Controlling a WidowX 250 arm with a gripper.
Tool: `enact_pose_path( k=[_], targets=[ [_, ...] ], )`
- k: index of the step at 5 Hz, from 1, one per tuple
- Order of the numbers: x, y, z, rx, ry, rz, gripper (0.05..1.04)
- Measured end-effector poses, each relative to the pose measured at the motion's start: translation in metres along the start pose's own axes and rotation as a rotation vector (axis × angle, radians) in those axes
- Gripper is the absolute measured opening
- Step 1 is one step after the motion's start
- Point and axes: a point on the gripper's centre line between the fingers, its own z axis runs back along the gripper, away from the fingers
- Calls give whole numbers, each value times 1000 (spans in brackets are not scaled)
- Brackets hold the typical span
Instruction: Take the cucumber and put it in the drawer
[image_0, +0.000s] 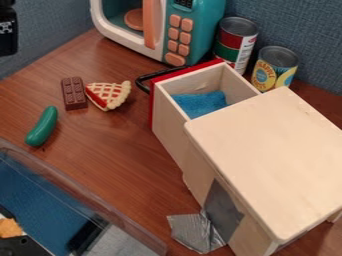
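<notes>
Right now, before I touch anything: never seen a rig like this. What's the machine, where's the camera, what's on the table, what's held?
The machine is one black robot arm, partly visible at the upper left edge. The only picture comes from a fixed camera looking down at a slant.

On the brown wood-grain table lie a curved green toy cucumber, a dark brown chocolate-bar toy and a lattice-topped toy pie slice. Right of them, a pale wooden cabinet has its red-fronted drawer open, blue cloth inside. The cucumber, meant for that drawer, isn't held; it rests on the table.
</notes>
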Motion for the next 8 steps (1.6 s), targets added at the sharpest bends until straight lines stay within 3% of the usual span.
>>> enact_pose_path(
  k=[1, 2, 4, 6, 8],
  targets=[
    [0, -2, -6, -18, 3, 7, 1001],
    [-4, -7, -28, -31, -33, 102, 1001],
    [5, -15, -68, 29, -86, 292, 1001],
    [24, -21, -95, 29, -128, 459, 1001],
    [27, -19, -122, 26, -117, 520, 1001]
  ],
)
